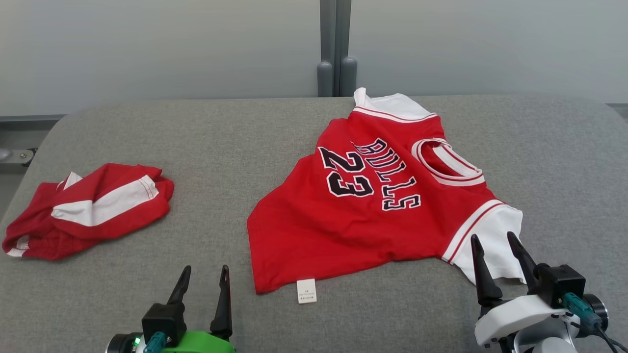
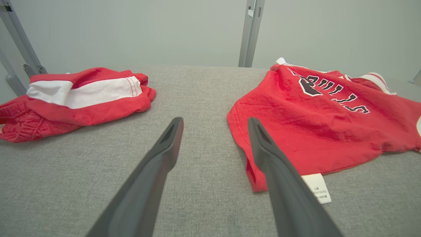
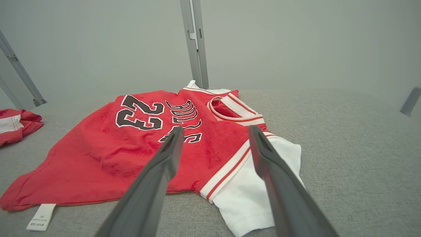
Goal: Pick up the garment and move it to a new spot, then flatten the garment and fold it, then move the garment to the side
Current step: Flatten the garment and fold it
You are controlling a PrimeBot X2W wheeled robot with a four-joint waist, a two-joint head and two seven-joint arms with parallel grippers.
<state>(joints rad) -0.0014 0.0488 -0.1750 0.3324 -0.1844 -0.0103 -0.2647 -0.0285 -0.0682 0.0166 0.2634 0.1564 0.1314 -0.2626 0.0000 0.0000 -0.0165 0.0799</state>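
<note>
The garment (image 1: pixel 373 206) is a red jersey with white sleeves and black "BULLS 23" lettering, lying spread and slightly wrinkled on the grey table, right of centre, collar toward the right. Its white tag (image 1: pixel 306 290) sticks out at the near hem. My left gripper (image 1: pixel 205 277) stands open near the front edge, left of the hem corner, touching nothing; the left wrist view has that hem (image 2: pixel 315 121) partly behind the right finger. My right gripper (image 1: pixel 494 241) is open over the near white sleeve (image 3: pixel 260 184), holding nothing.
Crumpled red-and-white shorts (image 1: pixel 88 208) lie at the table's left, also in the left wrist view (image 2: pixel 79 98). The grey padded table (image 1: pixel 216 142) has rounded corners. A grey post (image 1: pixel 336 49) stands against the pale wall behind.
</note>
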